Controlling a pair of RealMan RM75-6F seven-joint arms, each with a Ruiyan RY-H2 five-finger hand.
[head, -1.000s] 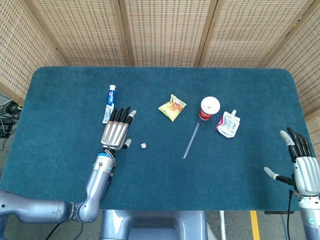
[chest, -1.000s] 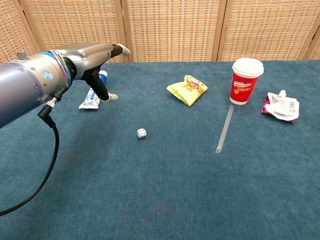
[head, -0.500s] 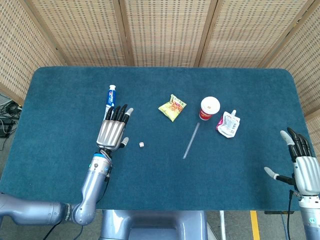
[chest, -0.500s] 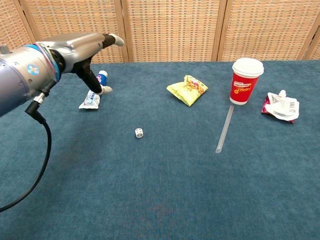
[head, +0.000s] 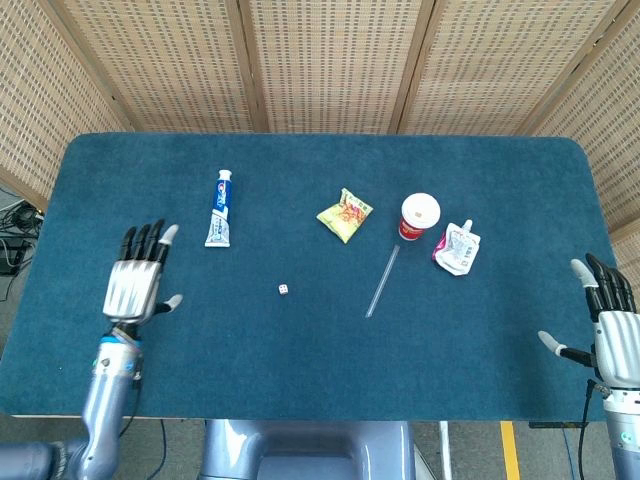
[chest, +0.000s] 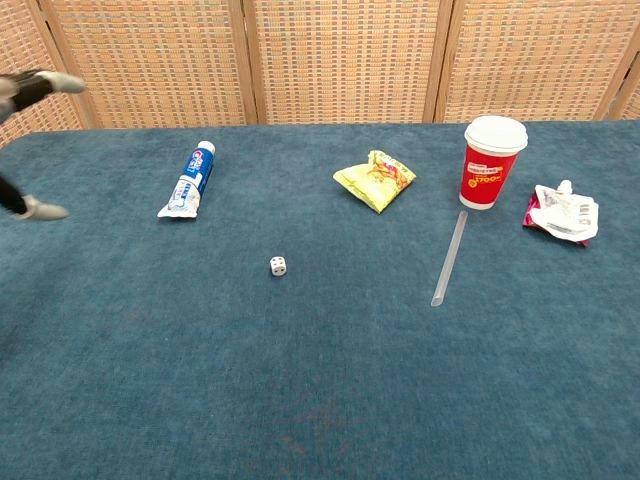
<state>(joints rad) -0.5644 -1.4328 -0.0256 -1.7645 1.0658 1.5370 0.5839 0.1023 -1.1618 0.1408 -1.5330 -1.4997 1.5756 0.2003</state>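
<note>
Your left hand (head: 137, 281) hovers flat over the near left of the table (head: 480, 180), fingers spread, holding nothing. The toothpaste tube (head: 219, 207) lies nearest, farther in and to its right. Your right hand (head: 612, 325) is spread and empty at the near right edge.

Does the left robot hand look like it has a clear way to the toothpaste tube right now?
Probably yes. The left robot hand is open and holds nothing, off to the tube's left, and only bare table shows between it and the toothpaste tube. The die lies off that line.
</note>
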